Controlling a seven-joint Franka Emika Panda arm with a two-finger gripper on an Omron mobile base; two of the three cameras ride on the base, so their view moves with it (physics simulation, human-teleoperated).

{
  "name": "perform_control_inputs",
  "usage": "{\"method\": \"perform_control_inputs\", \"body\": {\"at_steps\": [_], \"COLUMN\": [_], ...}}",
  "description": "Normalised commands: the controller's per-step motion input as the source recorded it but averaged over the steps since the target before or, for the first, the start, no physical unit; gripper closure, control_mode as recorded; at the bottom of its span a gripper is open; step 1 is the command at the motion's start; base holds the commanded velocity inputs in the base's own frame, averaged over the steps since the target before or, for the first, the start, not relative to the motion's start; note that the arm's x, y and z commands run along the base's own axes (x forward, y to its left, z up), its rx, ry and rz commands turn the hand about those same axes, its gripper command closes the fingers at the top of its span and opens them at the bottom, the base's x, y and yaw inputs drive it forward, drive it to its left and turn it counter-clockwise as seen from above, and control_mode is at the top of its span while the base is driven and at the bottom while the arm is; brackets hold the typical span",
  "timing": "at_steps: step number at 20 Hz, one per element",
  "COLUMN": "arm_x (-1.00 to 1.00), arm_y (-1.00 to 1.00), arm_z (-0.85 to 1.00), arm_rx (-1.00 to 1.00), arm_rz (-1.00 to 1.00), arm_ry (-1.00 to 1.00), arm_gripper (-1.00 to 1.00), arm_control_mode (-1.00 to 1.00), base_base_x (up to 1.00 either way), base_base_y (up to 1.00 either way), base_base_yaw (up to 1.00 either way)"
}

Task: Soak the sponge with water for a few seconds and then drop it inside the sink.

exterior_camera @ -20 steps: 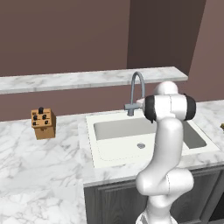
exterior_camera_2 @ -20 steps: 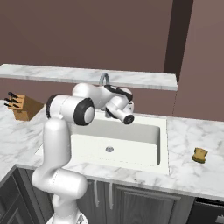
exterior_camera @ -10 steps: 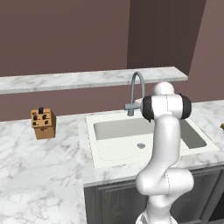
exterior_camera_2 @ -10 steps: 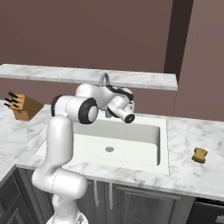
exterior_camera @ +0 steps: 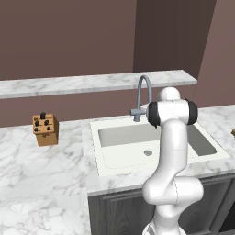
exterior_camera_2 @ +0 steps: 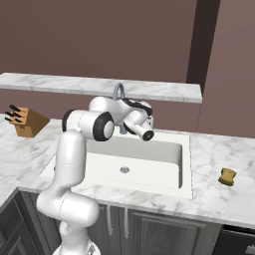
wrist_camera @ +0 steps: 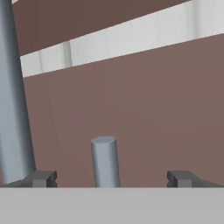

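The sponge (exterior_camera_2: 227, 176) is a small yellowish lump lying on the marble counter to the right of the sink (exterior_camera_2: 185, 185); it peeks in at the far right edge (exterior_camera: 233, 133) of the left base view. The white sink (exterior_camera: 94, 140) has a round grey drain (exterior_camera_2: 124, 170). My arm reaches over the basin to the grey tap (exterior_camera_2: 118, 93). In the hand view my gripper (wrist_camera: 111, 179) is open, its fingertips (wrist_camera: 43, 178) standing on either side of the tap's short grey handle (wrist_camera: 105, 162) without touching it. The tap's pipe (wrist_camera: 13, 109) rises at the left. The water is out of view.
A brown knife block (exterior_camera: 45, 130) stands on the counter left of the sink. A marble ledge (exterior_camera: 92, 83) runs along the brown back wall behind the tap. Dark cabinet fronts (exterior_camera_2: 149, 229) lie below the counter.
The arm's elbow has shifted slightly to the right. The hand stays by the tap with its jaws open, and the sponge has not moved.
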Motion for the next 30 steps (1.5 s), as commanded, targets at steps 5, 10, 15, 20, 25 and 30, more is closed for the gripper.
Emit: {"method": "perform_control_inputs", "body": {"at_steps": [5,10,15,20,25,30], "arm_x": [0.18,0.08,0.02,0.0,0.0,0.0], "arm_y": [0.0,0.0,-0.01,0.0,-0.02,-0.18], "arm_z": [-0.15,-0.14,-0.06,0.0,0.0,0.0], "arm_rx": [0.0,0.0,0.0,0.0,0.01,0.04], "arm_rz": [0.0,-0.03,-0.06,-0.06,-0.04,-0.02], "arm_ry": [0.0,0.0,0.0,0.0,-0.02,-0.03], "arm_gripper": [-1.0,-1.0,-1.0,-1.0,-1.0,-1.0], "arm_control_mode": [-1.0,-1.0,-1.0,-1.0,-1.0,-1.0], "base_base_x": [0.0,0.0,0.0,0.0,0.0,0.0], "base_base_y": [0.0,0.0,0.0,0.0,0.0,0.0], "base_base_yaw": [0.0,0.0,0.0,0.0,0.0,0.0]}}
